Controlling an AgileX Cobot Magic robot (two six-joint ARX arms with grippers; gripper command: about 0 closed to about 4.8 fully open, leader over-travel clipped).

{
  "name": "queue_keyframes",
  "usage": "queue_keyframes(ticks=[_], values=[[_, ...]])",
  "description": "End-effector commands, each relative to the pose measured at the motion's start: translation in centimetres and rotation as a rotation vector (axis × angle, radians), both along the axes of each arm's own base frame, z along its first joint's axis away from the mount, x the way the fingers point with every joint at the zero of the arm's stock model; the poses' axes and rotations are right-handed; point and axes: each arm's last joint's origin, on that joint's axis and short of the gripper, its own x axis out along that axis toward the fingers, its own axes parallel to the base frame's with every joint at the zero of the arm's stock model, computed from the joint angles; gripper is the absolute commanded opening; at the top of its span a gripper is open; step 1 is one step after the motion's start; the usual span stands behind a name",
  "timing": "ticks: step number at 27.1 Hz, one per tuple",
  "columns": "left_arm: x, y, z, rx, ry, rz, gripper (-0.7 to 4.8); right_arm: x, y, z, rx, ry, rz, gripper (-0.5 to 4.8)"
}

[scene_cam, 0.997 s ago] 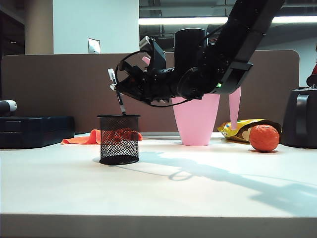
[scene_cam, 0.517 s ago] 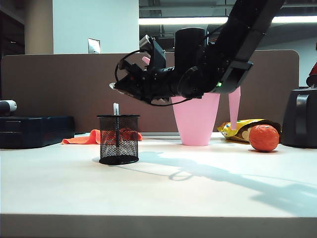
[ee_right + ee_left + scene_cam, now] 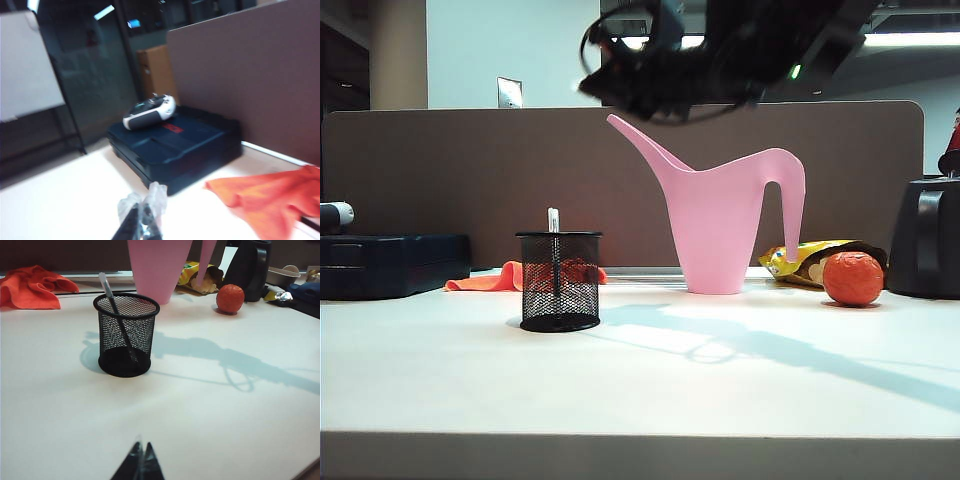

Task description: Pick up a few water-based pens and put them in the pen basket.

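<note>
One water-based pen (image 3: 117, 320) leaned inside the pen basket (image 3: 560, 281); right gripper (image 3: 142, 220), clenched empty, hung high above the basket, apparently clear, so it should rise straight before seeking another pen; left gripper (image 3: 140, 466) sat closed, well short of the basket.

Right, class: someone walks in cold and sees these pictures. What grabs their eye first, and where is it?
Probably the tall pink watering can at the back of the white table, and the orange ball to its right. Next, the black mesh pen basket at front left, one pen leaning inside. The right end effector hangs blurred high above, shut; the left end effector is shut too.
</note>
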Motion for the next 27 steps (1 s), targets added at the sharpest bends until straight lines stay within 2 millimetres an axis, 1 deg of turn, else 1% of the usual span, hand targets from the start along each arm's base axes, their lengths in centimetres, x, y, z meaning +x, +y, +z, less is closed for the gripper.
queue_keyframes(ticks=[1,3,8,9,11,13,14,15,16,17,18,21,23,25,26,27], values=[[0.0,0.0,0.1,0.002,-0.009,-0.003,-0.04,-0.5,-1.5,1.6,-0.115,0.016,-0.055,-0.09],[0.0,0.0,0.1,0.003,-0.009,-0.003,-0.04,-0.9,-2.4,2.3,-0.168,0.036,-0.076,-0.09],[0.0,0.0,0.1,0.003,-0.010,0.004,-0.04,-1.6,-5.7,4.0,-0.256,0.078,-0.130,-0.09],[0.0,0.0,0.1,0.004,-0.010,0.004,-0.04,-2.0,-7.2,4.5,-0.284,0.102,-0.152,-0.09],[0.0,0.0,0.1,0.004,-0.010,0.004,-0.05,-2.4,-8.5,4.9,-0.305,0.117,-0.177,-0.09],[0.0,0.0,0.1,0.004,-0.011,0.004,-0.05,-3.1,-10.4,5.1,-0.318,0.135,-0.214,-0.09],[0.0,0.0,0.1,0.004,-0.011,0.006,-0.05,-3.9,-11.7,5.1,-0.320,0.144,-0.242,-0.09],[0.0,0.0,0.1,0.004,-0.011,0.009,-0.05,-4.4,-12.6,5.0,-0.321,0.152,-0.261,-0.09],[0.0,0.0,0.1,0.005,-0.011,0.018,-0.05,-5.5,-13.9,4.9,-0.321,0.163,-0.289,-0.09],[0.0,0.1,0.1,0.006,-0.010,0.026,-0.05,-6.2,-14.7,4.6,-0.321,0.170,-0.307,-0.09],[0.1,0.1,0.1,0.008,-0.011,0.045,-0.05,-7.4,-15.9,4.2,-0.322,0.182,-0.334,-0.09],[0.1,0.2,0.1,0.012,-0.012,0.072,-0.05,-9.4,-17.5,3.3,-0.326,0.204,-0.393,-0.09],[0.2,0.3,0.1,0.017,-0.013,0.111,-0.05,-11.5,-19.1,2.4,-0.332,0.227,-0.467,-0.09],[0.2,0.4,0.1,0.026,-0.017,0.156,-0.05,-13.7,-20.4,1.5,-0.331,0.235,-0.525,-0.09],[0.3,0.4,0.2,0.027,-0.022,0.175,-0.05,-14.5,-20.8,1.2,-0.330,0.234,-0.547,-0.09],[0.3,0.5,0.2,0.030,-0.029,0.204,-0.05,-15.7,-21.3,0.8,-0.326,0.229,-0.581,-0.09]])
